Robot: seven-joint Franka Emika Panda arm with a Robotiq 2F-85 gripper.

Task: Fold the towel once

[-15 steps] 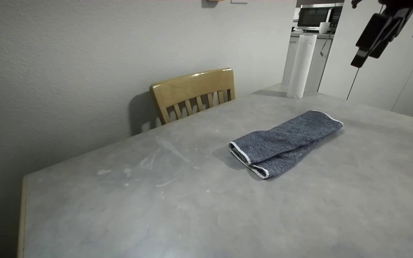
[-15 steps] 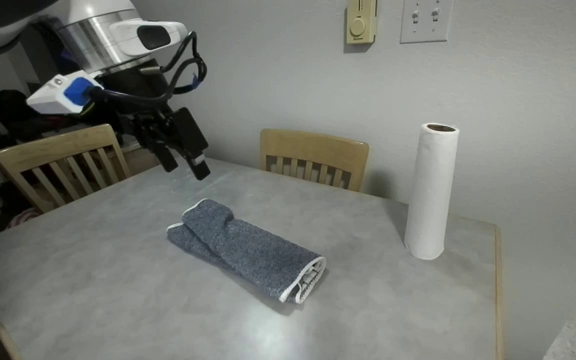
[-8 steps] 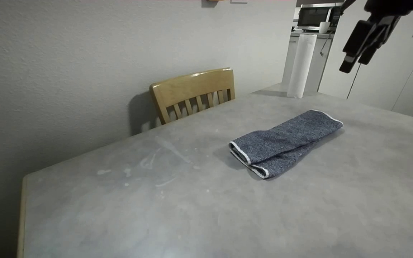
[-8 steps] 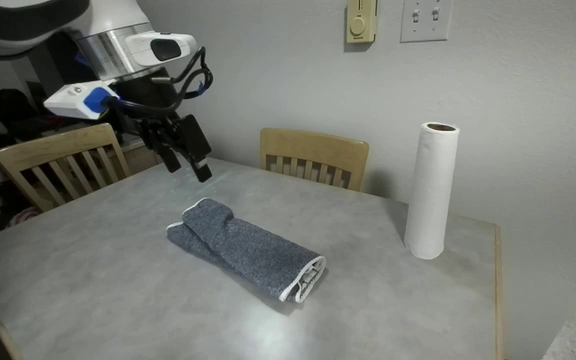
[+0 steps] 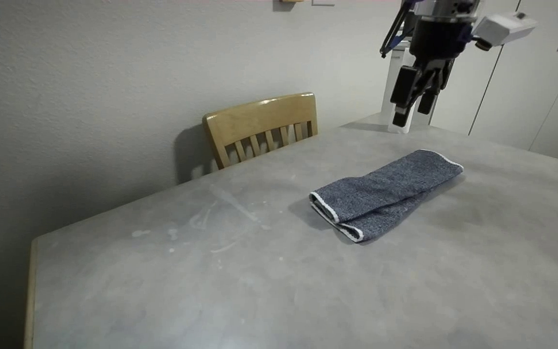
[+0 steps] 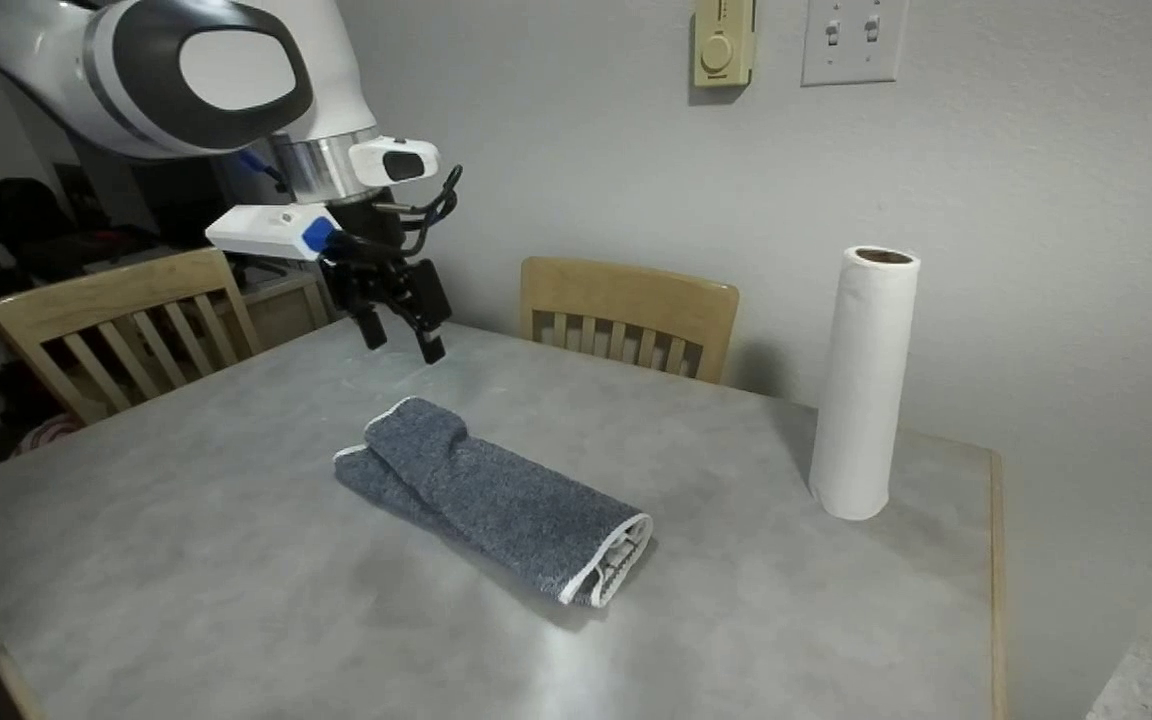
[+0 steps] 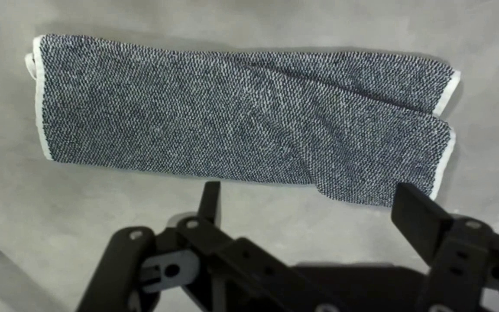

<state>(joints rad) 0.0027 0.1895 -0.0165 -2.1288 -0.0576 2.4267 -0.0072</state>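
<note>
The towel, a blue-grey cloth with a white hem, lies on the grey table in both exterior views. It is a long folded strip, its upper layer skewed over the lower at one end. In the wrist view the towel fills the upper half, with a crease right of its middle. My gripper is open and empty, above the table in both exterior views. In the wrist view the gripper has its fingers wide apart near the towel's lower long edge; the right fingertip overlaps the towel's corner in the picture.
A white paper roll stands upright near the table's corner; the arm partly hides it in an exterior view. A wooden chair stands against the wall side, and another chair stands at the far left. The table has a pale wooden edge.
My gripper, open throughout, has moved left and down in an exterior view, and to the right and slightly down in an exterior view. The wrist has become more upright. The towel has not moved.
</note>
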